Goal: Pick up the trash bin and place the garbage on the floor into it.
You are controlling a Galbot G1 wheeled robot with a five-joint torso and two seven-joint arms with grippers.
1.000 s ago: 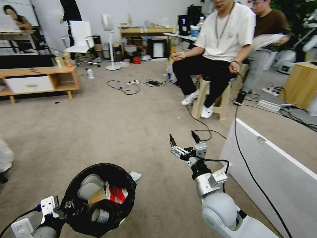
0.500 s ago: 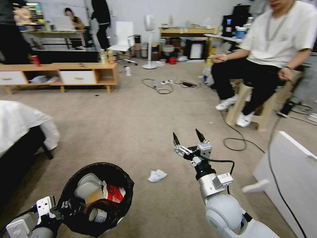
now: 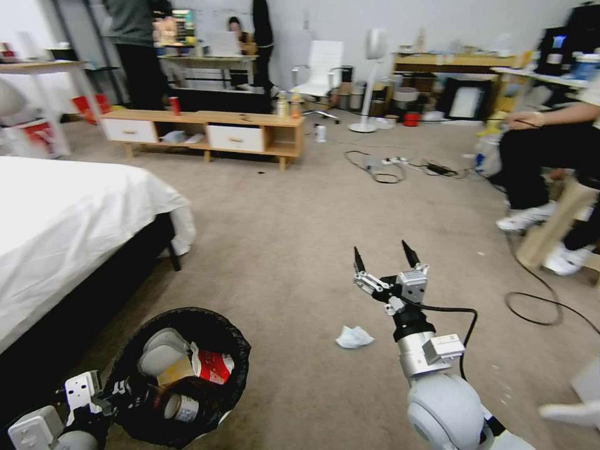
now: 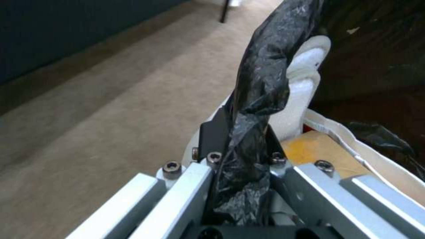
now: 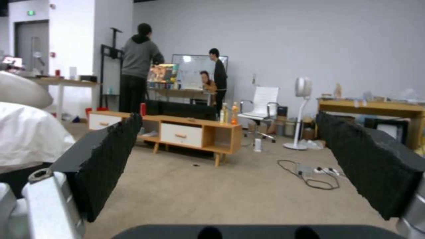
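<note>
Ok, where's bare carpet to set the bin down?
Bare floor lies between the bed and the right tool, and ahead toward the low cabinet. Beside the trash bin, held by the left tool, it's tight against the bed. A tissue lies near the right arm; cables clutter farther right.

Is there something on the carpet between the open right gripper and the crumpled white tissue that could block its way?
Nothing visible does. The right gripper is held above the floor, jaws open and empty. The tissue lies on bare carpet just below and nearer the robot. The trash bin hangs from the left gripper, off to the side.
</note>
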